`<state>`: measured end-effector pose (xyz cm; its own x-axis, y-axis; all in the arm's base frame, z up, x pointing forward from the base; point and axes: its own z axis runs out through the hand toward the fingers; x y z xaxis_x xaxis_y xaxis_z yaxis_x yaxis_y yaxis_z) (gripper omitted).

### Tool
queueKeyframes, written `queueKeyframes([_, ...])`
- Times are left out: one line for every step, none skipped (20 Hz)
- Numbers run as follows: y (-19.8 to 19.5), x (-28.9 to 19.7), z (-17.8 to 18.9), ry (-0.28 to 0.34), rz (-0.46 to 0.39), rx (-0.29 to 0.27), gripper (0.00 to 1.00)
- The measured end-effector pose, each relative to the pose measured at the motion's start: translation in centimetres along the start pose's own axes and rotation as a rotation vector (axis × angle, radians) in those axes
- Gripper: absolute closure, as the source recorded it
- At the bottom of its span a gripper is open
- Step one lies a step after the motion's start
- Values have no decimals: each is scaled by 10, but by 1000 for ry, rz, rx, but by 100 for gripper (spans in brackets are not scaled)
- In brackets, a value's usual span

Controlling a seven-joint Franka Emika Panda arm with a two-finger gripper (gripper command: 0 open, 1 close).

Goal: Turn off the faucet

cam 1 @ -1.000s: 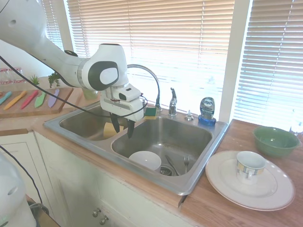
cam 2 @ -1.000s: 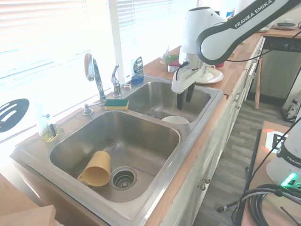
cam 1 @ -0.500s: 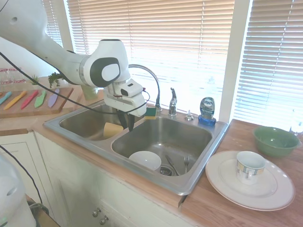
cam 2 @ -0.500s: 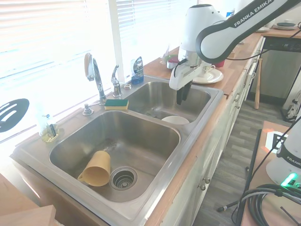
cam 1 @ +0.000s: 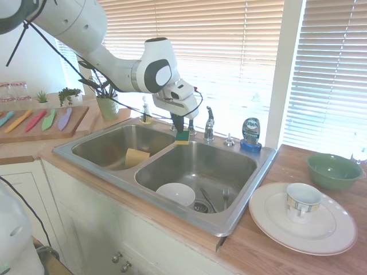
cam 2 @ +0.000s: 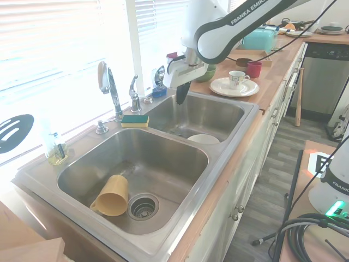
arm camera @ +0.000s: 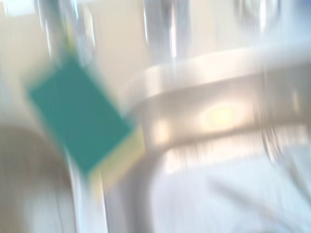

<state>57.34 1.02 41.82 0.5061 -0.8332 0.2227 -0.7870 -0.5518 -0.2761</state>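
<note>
The faucet stands at the back of the double sink [cam 2: 218, 180]. Its chrome lever handle [cam 1: 209, 122] shows just right of my gripper, while the arm hides most of the arched spout in the first exterior view. In the second exterior view the gooseneck spout [cam 2: 110, 87] and the lever [cam 2: 133, 90] are both plain. My gripper [cam 1: 177, 123] hangs fingers down over the sink's back edge, above a green and yellow sponge [cam 1: 182, 137], a short way left of the lever and not touching it. It looks open and holds nothing. The blurred wrist view shows the sponge [arm camera: 80, 116].
A blue dish-soap bottle [cam 1: 250, 133] stands right of the lever. A white bowl [cam 1: 176, 193] and cutlery lie in the right basin, a yellow cup [cam 1: 136, 156] in the left. On the right counter are a plate with a mug [cam 1: 303, 201] and a green bowl [cam 1: 334, 170].
The gripper has risen from above the basin divider and swung back towards the window, ending over the sponge near the faucet's lever. Nothing else moved.
</note>
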Motion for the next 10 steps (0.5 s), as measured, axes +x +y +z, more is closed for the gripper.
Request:
queueKeyframes([-12, 8, 0, 27, 13, 35, 100])
queueKeyframes([-23, 15, -1, 54, 25, 68, 100])
queueKeyframes([-34, 21, -3, 77, 35, 97, 100])
queueKeyframes([-45, 27, -4, 97, 41, 120, 100])
queueKeyframes([-54, 32, -6, 111, 50, 136, 100])
queueKeyframes([-63, 38, -8, 123, 59, 148, 100])
queueKeyframes([-71, 43, -11, 133, 67, 161, 100])
queueKeyframes([-80, 49, -13, 142, 75, 170, 100])
queueKeyframes([-88, 55, -17, 150, 80, 177, 100])
queueKeyframes([-94, 61, -20, 157, 85, 179, 100])
